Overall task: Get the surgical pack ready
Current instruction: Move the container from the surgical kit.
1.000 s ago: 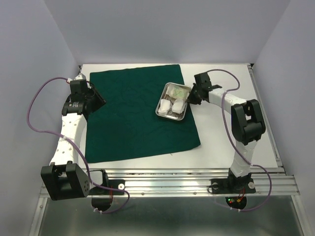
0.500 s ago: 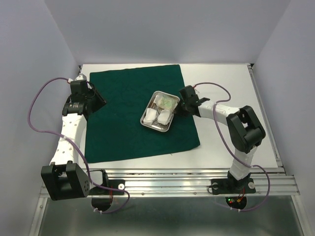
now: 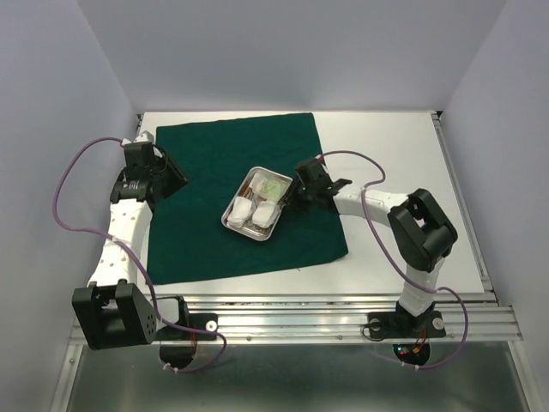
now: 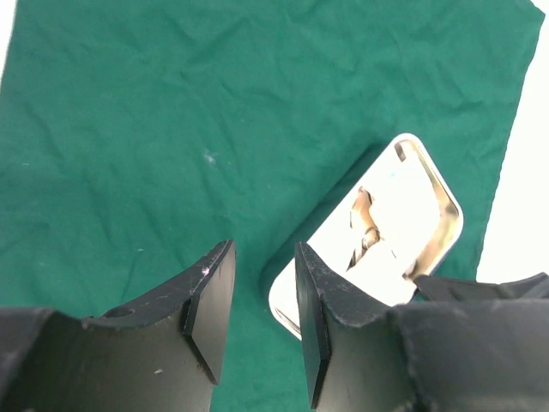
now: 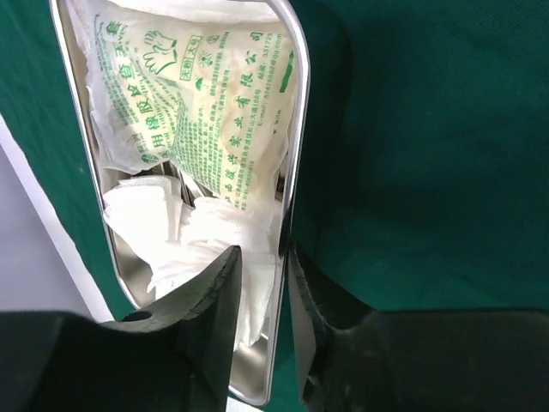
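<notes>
The dark green cloth drape lies flat on the table. The steel tray sits on its right half, holding white gauze pads and a sealed green-printed packet. My right gripper is at the tray's right rim. In the right wrist view its fingers straddle and pinch the rim, beside the gauze and packet. Dark metal instrument parts peep from under the packet. My left gripper hovers over the drape's left edge, open and empty, with the tray ahead of it.
Bare white tabletop lies right of the drape. Grey enclosure walls stand close on the left, back and right. A purple cable loops beside the left arm. A metal rail runs along the near table edge.
My right gripper has dragged the tray left and nearer, from the drape's right edge toward its middle. The left arm has stayed nearly still.
</notes>
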Controlling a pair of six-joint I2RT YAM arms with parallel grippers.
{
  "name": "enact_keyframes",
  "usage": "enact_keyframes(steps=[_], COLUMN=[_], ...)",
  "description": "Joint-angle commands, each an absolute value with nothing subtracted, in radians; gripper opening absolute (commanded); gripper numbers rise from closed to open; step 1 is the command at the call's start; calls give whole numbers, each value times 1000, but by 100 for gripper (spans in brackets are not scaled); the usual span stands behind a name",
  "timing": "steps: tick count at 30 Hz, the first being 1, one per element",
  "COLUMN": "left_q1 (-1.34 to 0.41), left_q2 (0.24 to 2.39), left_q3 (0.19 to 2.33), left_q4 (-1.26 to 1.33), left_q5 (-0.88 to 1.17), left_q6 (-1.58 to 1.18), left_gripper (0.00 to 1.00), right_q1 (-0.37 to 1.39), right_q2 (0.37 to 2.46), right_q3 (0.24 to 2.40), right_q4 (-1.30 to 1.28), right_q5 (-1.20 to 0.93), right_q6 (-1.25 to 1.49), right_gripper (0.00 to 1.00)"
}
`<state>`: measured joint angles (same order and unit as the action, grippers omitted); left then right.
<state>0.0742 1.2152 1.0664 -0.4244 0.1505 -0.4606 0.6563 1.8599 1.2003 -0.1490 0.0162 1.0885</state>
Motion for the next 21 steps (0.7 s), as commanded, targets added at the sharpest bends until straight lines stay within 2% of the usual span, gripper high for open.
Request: enact_keyframes(steps=[1,2,3,7,11,14,21], left_q1=[74,71,57,19,-27,-48,-55], left_q2=[1244,1262,1284,1362,1437,1457,1309], left_q3=[1054,1060,1066,1095,1106,1100,967], left_q4=[-362,-362,-368,-367,-356,-371,-410], left_q5=[253,267,279,273,252,216,91], left_q6=[-446,-440,-425,-419,-426,-451,-520], left_gripper=[45,45,45,45,45,45,45], right_q1=[663,663,663,631,482,454,445], right_q2=[1781,1767,1734,1608,1471,1395,1256], right_q3=[1190,1189,1184,1111,988,913,763], right_q4=[-96,-124,-153,-260,-331,-411,-532], right_q5=[24,52,90,231,178,158,132], right_q6=[972,944,901,807,799,795,853], right_gripper=[41,42,48,62,65,66,70])
